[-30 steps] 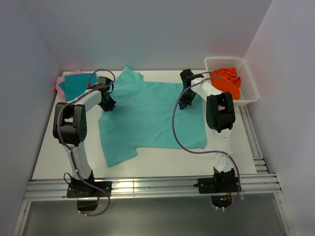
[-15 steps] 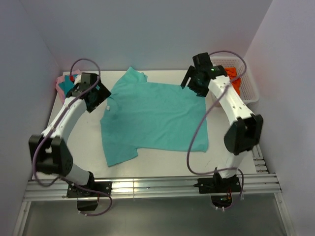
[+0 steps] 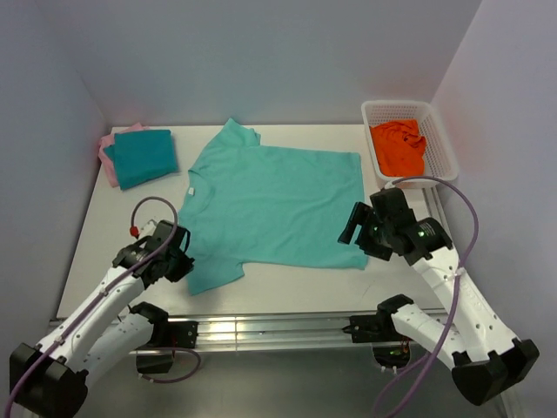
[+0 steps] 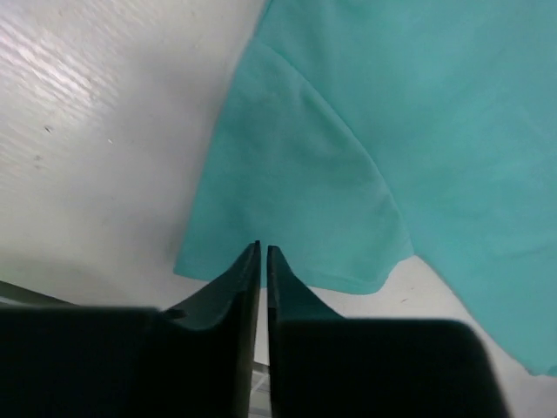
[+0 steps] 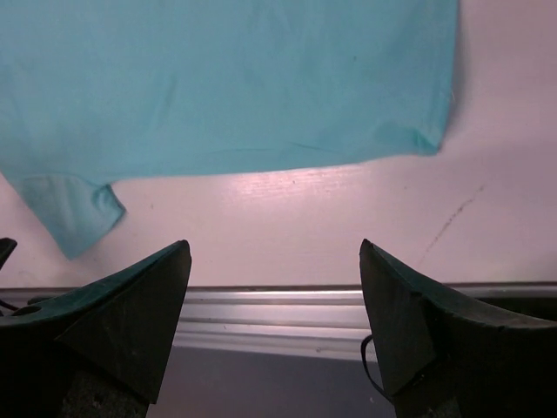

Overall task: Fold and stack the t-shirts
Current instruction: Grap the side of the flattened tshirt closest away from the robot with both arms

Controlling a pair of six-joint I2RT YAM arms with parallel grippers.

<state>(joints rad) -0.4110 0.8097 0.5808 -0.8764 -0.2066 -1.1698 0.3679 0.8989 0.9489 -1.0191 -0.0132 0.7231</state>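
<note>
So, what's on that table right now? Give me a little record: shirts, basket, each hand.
mint-green t-shirt: spread flat, middle of table
teal t-shirt: folded, far left, on the pink t-shirt
basket: white, far right, holding orange cloth
left hand: shut, empty, at the near sleeve
right hand: open, empty, above the near hem corner

Large mint-green cotton t-shirt spread flat mid-table on white table top: collar at left, hem at right, one sleeve far, one near.

Folded darker teal cotton t-shirt on folded pink cotton t-shirt, far-left corner, apart from mint-green t-shirt (pink edge shows only at left and far sides).

White plastic mesh basket far right; crumpled orange cloth in it.

Left gripper at near sleeve's edge. Right gripper by near-right hem corner.
</note>
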